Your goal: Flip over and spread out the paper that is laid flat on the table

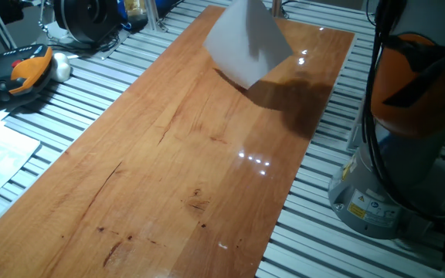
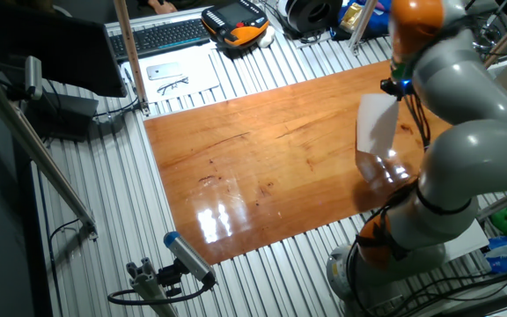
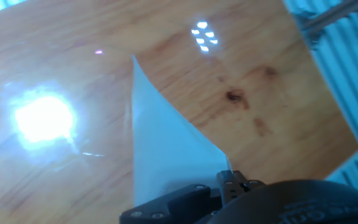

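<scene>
The hand (image 3: 229,186) is clamped on one edge of the paper (image 1: 247,42); the sheet hangs lifted above the worktop (image 1: 176,170) near a far corner; mid-flip, by appearance; next it must be turned over, lowered and spread flat.

No text, brand or number can be read in any view. Yellow warning labels (image 1: 359,205) are seen on the robot base (image 1: 373,197) beside the table's (image 1: 168,170) long edge, but their print is too small to be made out. Print on the sheet with spectacles (image 2: 172,79), beyond the table's other long edge, is likewise illegible. The paper (image 1: 247,40) shows a blank face.
</scene>
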Robot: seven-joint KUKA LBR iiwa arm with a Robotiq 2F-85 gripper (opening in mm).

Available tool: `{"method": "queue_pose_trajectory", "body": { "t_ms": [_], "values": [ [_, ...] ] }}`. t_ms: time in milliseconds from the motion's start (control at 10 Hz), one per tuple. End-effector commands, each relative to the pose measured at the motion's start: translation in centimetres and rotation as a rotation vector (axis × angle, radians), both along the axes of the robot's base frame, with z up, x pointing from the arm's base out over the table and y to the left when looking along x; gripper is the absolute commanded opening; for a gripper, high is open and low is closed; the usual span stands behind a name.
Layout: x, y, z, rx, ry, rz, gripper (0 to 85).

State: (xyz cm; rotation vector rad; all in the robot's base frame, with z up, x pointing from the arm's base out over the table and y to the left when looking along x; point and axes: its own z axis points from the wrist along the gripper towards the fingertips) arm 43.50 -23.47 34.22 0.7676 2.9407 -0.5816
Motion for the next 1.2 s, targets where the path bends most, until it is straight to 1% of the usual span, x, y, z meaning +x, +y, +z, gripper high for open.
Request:
{"method": "queue_pose_trajectory", "body": {
  "t_ms": [0,100,200,300,500,600,800,900,1000,1100],
  "values": [
    [0.01,0.0,0.0,-0.043,0.011,-0.015,0.0],
    [0.01,0.0,0.0,-0.062,-0.006,-0.020,0.0],
    [0.01,0.0,0.0,-0.070,-0.021,-0.027,0.0],
    [0.01,0.0,0.0,-0.061,-0.025,-0.038,0.0],
    [0.01,0.0,0.0,-0.061,-0.020,-0.061,0.0],
    [0.01,0.0,0.0,-0.060,-0.013,-0.070,0.0],
    [0.01,0.0,0.0,-0.040,-0.004,-0.075,0.0],
    [0.01,0.0,0.0,-0.035,0.010,-0.079,0.0],
    [0.16,1.2,-0.1,-0.029,0.013,-0.097,0.0],
    [0.34,1.9,-0.2,-0.029,0.014,-0.107,0.0]
  ]
}}
